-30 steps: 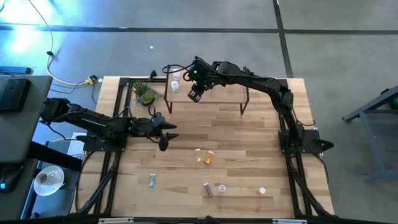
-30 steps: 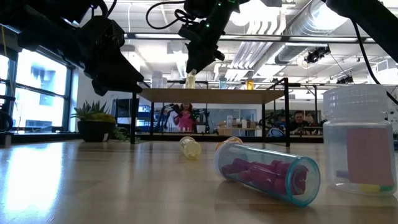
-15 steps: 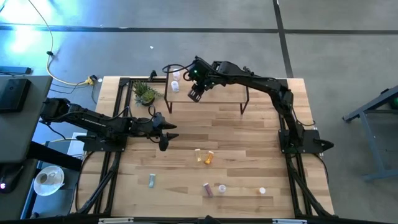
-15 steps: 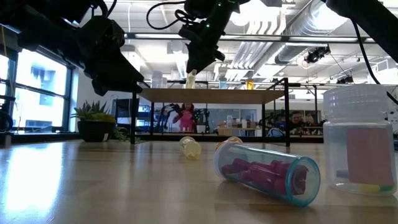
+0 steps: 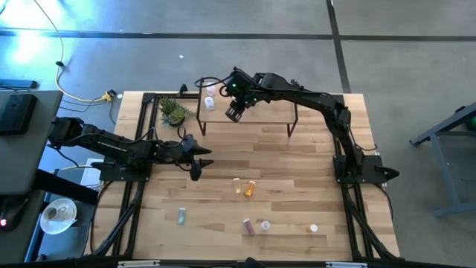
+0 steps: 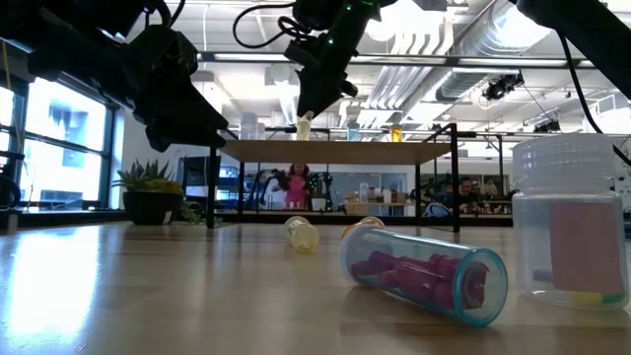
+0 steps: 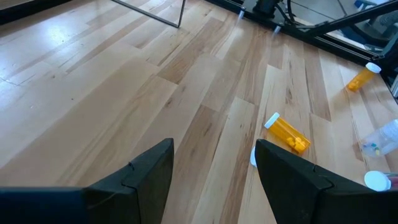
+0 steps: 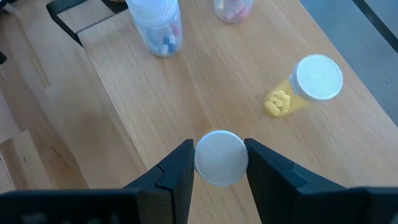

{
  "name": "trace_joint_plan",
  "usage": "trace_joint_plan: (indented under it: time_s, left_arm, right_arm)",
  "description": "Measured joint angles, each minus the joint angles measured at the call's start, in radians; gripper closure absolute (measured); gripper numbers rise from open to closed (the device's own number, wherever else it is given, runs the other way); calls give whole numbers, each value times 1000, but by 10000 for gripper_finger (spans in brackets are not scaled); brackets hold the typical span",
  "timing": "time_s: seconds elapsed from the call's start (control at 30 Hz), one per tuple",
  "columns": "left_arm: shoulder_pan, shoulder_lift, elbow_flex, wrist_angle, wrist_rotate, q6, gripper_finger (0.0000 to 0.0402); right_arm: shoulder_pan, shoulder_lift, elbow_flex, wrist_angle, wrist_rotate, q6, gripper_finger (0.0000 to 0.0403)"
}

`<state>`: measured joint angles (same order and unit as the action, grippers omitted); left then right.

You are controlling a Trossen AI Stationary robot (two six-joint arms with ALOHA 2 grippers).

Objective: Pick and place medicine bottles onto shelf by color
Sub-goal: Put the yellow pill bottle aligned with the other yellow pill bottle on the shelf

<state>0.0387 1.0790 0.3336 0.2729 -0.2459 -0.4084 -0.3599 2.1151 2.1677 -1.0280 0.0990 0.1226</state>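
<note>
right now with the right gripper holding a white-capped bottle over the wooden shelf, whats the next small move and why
Probably open the right gripper a little further and lift away. Its fingers sit either side of the white-capped yellowish bottle, upright at the light wood shelf top near another yellow bottle. The left gripper waits open over the table.

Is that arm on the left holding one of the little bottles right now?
No, the left gripper has its fingers apart over bare wood with nothing between them; the nearest orange bottle lies on the table ahead.
</note>
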Motion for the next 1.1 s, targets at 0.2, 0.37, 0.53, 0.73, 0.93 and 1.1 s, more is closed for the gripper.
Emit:
trace_joint_plan:
  time_s: [0.2, 0.37, 0.53, 0.73, 0.93, 1.1]
  left_arm:
    - [0, 0, 0, 0, 0, 0, 186]
    - [0, 0, 0, 0, 0, 0, 186]
    - [0, 0, 0, 0, 0, 0, 186]
    - [0, 0, 0, 0, 0, 0, 186]
    - [0, 0, 0, 0, 0, 0, 186]
    - [0, 0, 0, 0, 0, 0, 186]
  right_arm:
    - [0, 0, 0, -6, 0, 0, 273]
    - [0, 0, 0, -4, -2, 0, 268]
    - [0, 0, 0, 1, -3, 23, 256]
    - [0, 0, 0, 1, -2, 34, 258]
    - [0, 0, 0, 1, -2, 34, 258]
    - [0, 0, 0, 32, 12, 13, 258]
